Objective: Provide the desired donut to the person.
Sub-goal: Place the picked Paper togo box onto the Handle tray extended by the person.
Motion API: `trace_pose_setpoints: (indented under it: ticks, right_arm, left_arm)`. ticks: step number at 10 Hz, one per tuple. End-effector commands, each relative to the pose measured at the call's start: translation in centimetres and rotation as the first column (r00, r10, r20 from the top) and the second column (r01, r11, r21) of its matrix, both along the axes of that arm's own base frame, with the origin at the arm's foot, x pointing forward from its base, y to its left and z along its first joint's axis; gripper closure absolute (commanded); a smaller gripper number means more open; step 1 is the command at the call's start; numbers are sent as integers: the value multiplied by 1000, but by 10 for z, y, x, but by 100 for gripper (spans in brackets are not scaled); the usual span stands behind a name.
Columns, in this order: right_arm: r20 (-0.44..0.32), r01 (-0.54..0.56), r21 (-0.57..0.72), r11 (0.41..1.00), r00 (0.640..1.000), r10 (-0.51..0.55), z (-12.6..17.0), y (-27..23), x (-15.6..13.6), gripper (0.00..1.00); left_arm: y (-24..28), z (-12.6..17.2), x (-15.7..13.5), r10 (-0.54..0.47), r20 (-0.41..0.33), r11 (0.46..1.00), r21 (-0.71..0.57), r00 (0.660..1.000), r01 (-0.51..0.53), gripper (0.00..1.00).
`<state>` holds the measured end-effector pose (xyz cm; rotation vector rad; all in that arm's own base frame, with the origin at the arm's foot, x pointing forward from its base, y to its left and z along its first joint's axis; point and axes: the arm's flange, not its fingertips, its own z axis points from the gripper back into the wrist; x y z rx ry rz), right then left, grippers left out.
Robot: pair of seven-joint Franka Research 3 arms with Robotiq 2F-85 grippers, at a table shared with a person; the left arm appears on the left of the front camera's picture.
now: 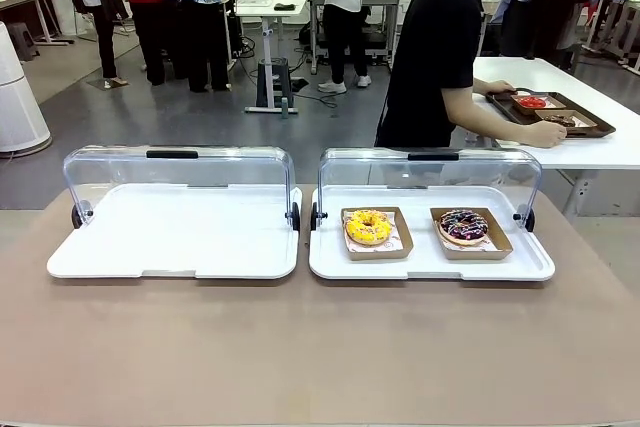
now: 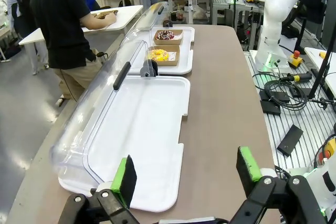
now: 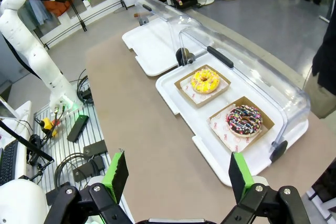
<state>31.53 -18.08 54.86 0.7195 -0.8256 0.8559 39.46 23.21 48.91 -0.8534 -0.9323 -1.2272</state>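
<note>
My left gripper (image 2: 185, 174) hangs above the near end of the brown table (image 1: 320, 347), its two black fingers with green pads (image 2: 124, 178) spread wide and holding nothing. My right gripper (image 3: 178, 174) hangs over the same matte surface, its green-padded fingers (image 3: 239, 174) likewise well apart and empty.

Two flat white plastic trays with rounded corners lie side by side on the table. The left tray (image 1: 175, 257) is bare and smooth; a clear curved plastic cover (image 1: 178, 172) with a black bar handle stands swung back along its far edge. The right tray (image 1: 430, 265) has a matching clear cover (image 1: 430, 172), also swung back.

On the right tray sit two shallow square cardboard boats, apart from each other. The left boat holds a yellow donut (image 1: 368, 226), ring-shaped, with glossy icing and small pale sprinkles, on a printed paper liner. The right boat holds a chocolate donut (image 1: 463, 225), ring-shaped, dark and glossy, dotted with coloured sprinkles.

Beyond the table the person (image 1: 430, 47), in a plain black short-sleeved shirt, stands turned toward a white side table (image 1: 600, 147), both hands on a dark brown rectangular serving tray (image 1: 555, 115). That tray carries small items, one red; what they are I cannot tell.
</note>
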Motion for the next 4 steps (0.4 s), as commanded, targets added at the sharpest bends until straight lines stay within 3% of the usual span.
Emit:
trace_pose_setpoints:
  ticks: [1,4]
  right_arm:
    - [17,-7,21,1000,1000,7,0,0,2,0]
    - [17,-7,21,1000,1000,7,0,0,2,0]
  left_arm:
    - [1,1,0,11,-7,1000,7,1000,-11,0]
    - [1,1,0,11,-7,1000,7,1000,-11,0]
